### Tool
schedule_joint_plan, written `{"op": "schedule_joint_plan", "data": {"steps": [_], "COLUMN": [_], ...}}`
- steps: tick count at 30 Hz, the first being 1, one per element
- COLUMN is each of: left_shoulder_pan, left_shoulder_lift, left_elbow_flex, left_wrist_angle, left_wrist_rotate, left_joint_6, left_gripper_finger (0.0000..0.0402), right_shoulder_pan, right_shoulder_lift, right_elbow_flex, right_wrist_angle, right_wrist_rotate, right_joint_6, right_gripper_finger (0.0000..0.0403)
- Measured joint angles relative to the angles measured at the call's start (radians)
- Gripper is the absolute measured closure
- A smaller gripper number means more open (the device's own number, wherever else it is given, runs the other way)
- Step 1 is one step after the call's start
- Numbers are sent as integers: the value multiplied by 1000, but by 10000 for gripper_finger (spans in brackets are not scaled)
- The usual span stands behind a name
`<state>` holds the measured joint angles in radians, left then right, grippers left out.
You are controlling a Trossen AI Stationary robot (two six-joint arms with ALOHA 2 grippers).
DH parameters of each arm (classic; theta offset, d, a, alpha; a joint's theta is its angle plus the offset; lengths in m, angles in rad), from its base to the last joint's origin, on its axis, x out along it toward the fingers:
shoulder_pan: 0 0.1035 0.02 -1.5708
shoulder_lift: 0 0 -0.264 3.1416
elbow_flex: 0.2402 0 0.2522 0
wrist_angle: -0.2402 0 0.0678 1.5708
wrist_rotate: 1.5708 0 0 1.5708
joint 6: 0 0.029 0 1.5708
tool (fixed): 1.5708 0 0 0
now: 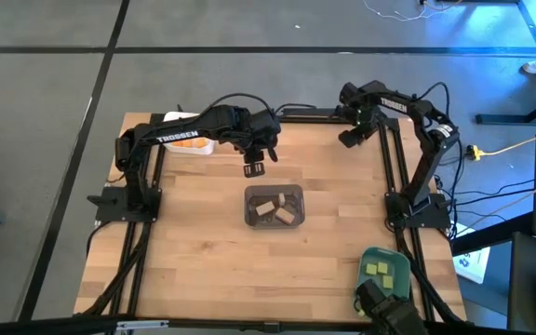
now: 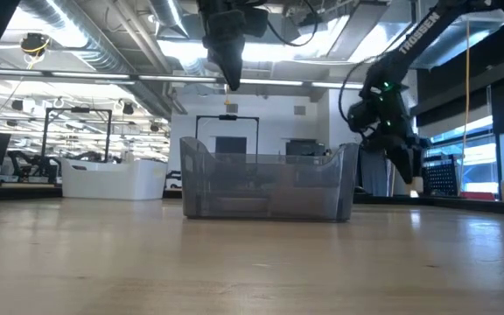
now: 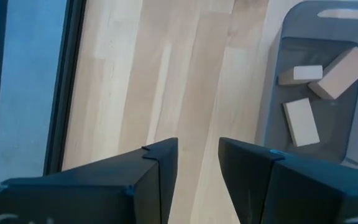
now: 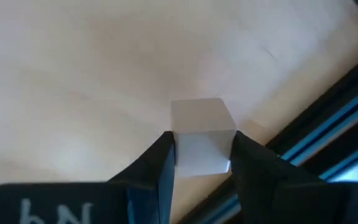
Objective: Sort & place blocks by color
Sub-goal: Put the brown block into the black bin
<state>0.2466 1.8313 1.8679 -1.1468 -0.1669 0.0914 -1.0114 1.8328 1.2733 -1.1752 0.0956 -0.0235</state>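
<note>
A pale tan cube block [image 4: 201,134] sits between the fingers of my right gripper [image 4: 201,163], which is shut on it near the table's far right edge [image 1: 352,138]. My left gripper [image 1: 254,168] hangs open with nothing in it, above bare wood beyond the far rim of the grey tray [image 1: 274,207]. In the left wrist view its fingers [image 3: 197,168] stand over bare wood beside that tray [image 3: 272,93]. Three tan blocks [image 3: 319,87] lie flat on the tray's floor. My right gripper pinches the cube by two opposite side faces [image 4: 178,146] between its two fingers [image 4: 160,163], which point steeply down from above. The cube sits square in the hold with its top face showing. Its underside is off the table.
A white tray [image 1: 194,145] with orange blocks stands at the far left. A teal tray [image 1: 386,270] with yellow-green blocks stands at the near right. The arm frames' black rails [image 1: 394,167] run along both table sides. Bare wood lies between the trays.
</note>
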Motion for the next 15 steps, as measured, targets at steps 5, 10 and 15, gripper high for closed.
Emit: {"op": "schedule_joint_plan", "data": {"steps": [5,10,15], "left_shoulder_pan": [4,16,32], "left_shoulder_lift": [-7,-25,-52], "left_elbow_flex": [0,1,0], "left_wrist_angle": [-44,-75,-179], "left_wrist_rotate": [-3,-5,20], "left_joint_6": [16,39,123], "left_gripper_finger": [294,294,294], "right_shoulder_pan": [83,234,418], "right_shoulder_lift": [0,0,0], "right_elbow_flex": [124,253,360], "right_wrist_angle": [-150,-256,-283], "right_wrist_rotate": [-2,-3,-74], "right_joint_6": [-74,-100,-190], "right_gripper_finger": [280,280,280]}}
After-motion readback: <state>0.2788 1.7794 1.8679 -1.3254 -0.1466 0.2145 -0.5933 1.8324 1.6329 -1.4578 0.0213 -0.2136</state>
